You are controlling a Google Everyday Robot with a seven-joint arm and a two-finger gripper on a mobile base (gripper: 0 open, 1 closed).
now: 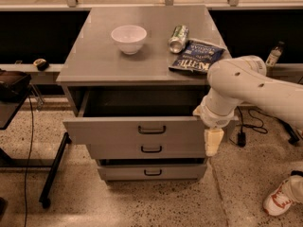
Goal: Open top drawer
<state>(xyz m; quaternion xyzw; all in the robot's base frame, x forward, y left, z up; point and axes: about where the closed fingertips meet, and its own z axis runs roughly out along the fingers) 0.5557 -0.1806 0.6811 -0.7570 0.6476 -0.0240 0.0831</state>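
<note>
The top drawer (113,130) of the grey cabinet stands pulled out, its dark interior showing behind the wide front panel with a small black bar handle (152,129). Two shorter drawer fronts (151,150) sit below it, the lowest slightly out. My gripper (212,141) hangs at the right end of the top drawer's front, beside its right edge, pointing down. It holds nothing that I can see. The white arm (255,86) reaches in from the right.
On the cabinet top (94,60) stand a white bowl (129,38), a tipped green can (178,38) and a blue chip bag (196,56). A black table leg (53,174) is at left. A bottle (273,55), cables and a shoe (284,196) are at right.
</note>
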